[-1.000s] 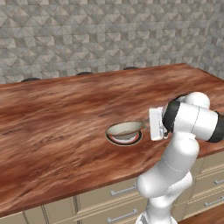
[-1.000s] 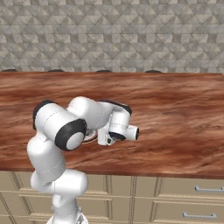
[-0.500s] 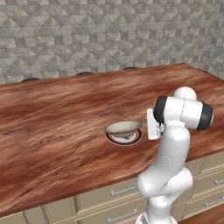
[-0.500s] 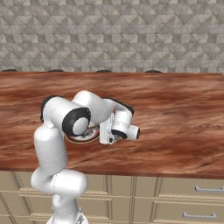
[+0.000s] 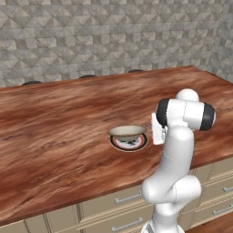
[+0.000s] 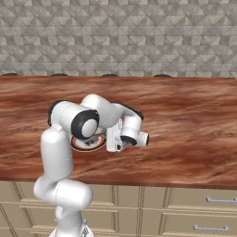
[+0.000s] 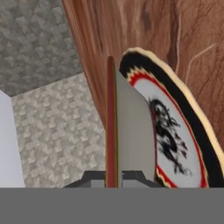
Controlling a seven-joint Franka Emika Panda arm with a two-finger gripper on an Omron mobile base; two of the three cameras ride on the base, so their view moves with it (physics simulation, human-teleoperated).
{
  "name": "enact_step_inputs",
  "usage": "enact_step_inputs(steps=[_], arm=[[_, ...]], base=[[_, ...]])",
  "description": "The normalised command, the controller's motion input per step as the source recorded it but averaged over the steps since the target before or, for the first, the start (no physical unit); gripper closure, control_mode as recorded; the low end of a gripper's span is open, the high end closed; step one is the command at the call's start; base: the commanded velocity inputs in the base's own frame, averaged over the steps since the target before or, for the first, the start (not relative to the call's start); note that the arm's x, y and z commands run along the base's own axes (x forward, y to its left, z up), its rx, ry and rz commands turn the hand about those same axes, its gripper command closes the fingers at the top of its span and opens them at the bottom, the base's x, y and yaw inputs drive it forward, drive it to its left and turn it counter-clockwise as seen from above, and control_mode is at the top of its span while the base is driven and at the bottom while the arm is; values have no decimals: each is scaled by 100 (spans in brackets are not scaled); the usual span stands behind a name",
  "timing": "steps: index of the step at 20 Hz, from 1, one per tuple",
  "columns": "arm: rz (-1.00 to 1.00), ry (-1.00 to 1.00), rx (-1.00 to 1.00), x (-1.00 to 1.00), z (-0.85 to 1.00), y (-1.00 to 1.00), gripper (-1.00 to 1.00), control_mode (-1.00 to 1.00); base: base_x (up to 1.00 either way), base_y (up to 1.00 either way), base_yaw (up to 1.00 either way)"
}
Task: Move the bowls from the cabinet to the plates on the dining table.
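Observation:
The cream bowl (image 5: 127, 132) with a tan-brown rim is held tilted just above a white plate (image 5: 130, 144) with a red-black rim, near the front of the dining table (image 5: 54, 136). My gripper (image 5: 149, 130) reaches in from the bowl's right side and is shut on its rim. In the rolled hand view the bowl (image 7: 133, 131) shows edge-on, its brown rim running between my gripper's (image 7: 113, 178) tips, with the plate (image 7: 179, 135) and its dark centre against it. From the right, my arm hides much of the plate (image 6: 87, 143).
The table's front edge lies just below the plate, with beige drawer fronts (image 5: 113, 207) beneath. A grey stone-tiled wall (image 6: 120, 37) rises behind the far edge, where dark rounded tops (image 5: 86, 76) poke up. Bare wood (image 6: 185, 129) spreads to both sides.
My arm's upper links have swung up and stand more upright over the table's edge. The bowl and the hand have hardly shifted at the plate.

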Motion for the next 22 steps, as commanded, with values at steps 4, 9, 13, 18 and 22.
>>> enact_step_inputs(steps=[4, 9, 13, 18, 22], arm=[[8, 3, 0, -31, -21, -6, 100, -100], [9, 2, 0, -17, -29, -6, 100, -100], [8, 0, -1, -1, -42, -4, 100, -100], [7, -6, -4, 0, -46, -4, 100, -100], [7, -10, -6, -1, -33, -3, -100, -100]], base=[[0, 0, 0], [0, 0, 0], [0, 0, 0], [0, 0, 0], [0, 0, 0]])
